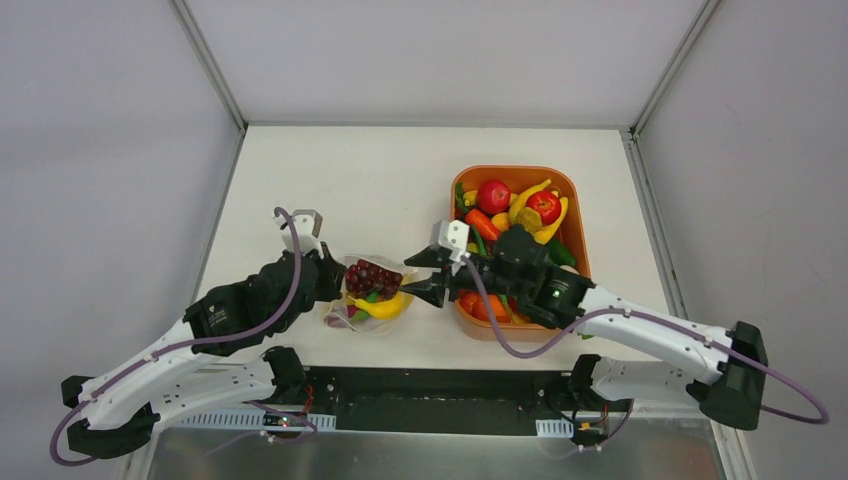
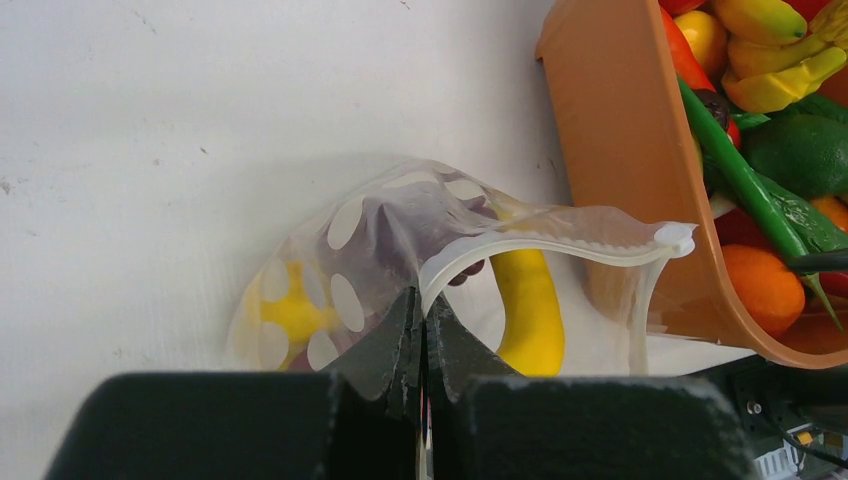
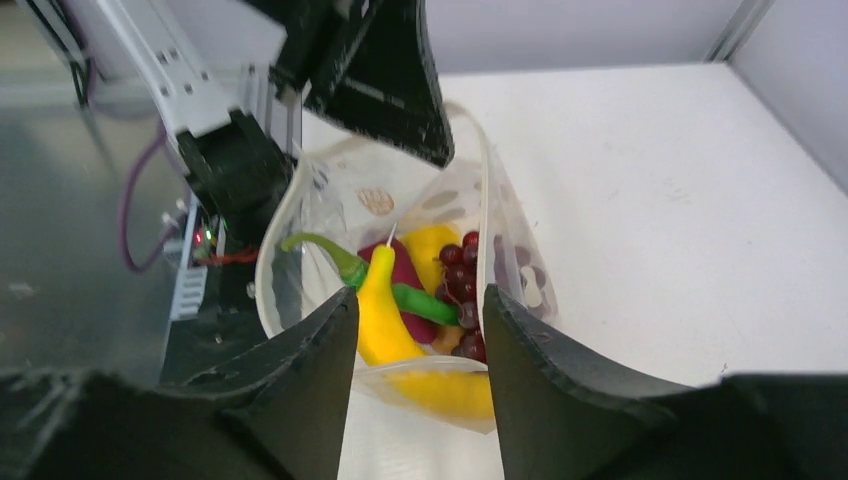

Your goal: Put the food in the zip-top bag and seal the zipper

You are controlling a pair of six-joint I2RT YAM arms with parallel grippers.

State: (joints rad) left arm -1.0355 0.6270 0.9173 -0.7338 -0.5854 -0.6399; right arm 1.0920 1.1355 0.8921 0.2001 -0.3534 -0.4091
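Clearly, the dotted zip-top bag (image 3: 372, 205) gapes open, holding purple grapes (image 3: 462, 285).

Food (image 1: 372, 276) in bag (image 2: 400, 215); tray (image 1: 510, 170) to its right.

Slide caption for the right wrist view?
Right gripper open at the mouth of the zip-top bag holding grapes, a yellow piece and a green chili.

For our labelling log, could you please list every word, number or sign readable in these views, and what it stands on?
There is none to read.
The zip-top bag carries only plain white dots, and the orange tray shows no lettering.
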